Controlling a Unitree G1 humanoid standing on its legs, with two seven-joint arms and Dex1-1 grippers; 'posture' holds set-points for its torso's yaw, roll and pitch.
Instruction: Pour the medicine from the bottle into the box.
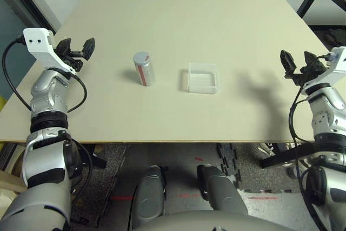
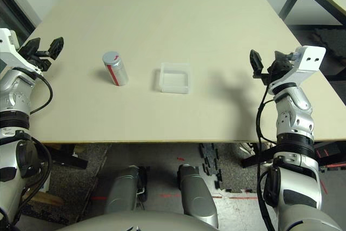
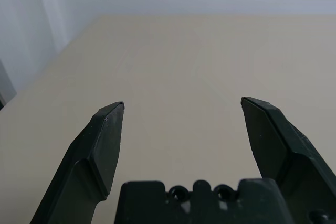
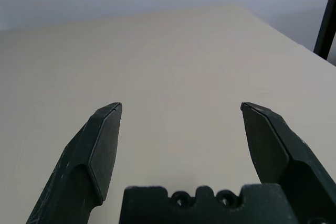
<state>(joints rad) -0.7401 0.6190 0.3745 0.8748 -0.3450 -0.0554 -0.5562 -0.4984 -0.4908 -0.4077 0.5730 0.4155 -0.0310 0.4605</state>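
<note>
- My left end effector [image 1: 80, 48] hovered over the bench [image 1: 178, 9] near its left edge, fingers spread wide, holding nothing.
- My right end effector [image 2: 266, 63] hung near the right edge, equally agape and empty.
- The bottle [image 1: 144, 68] stood upright mid-bench, cap apparently on, just left of the box [image 1: 203, 77], the two apart.
- I could not make out the medicine; presumably inside the bottle.
- By my reckoning nothing was begun: the reach came first.
- Next called for closing on the bottle, uncapping, then tipping it over the box.
</note>
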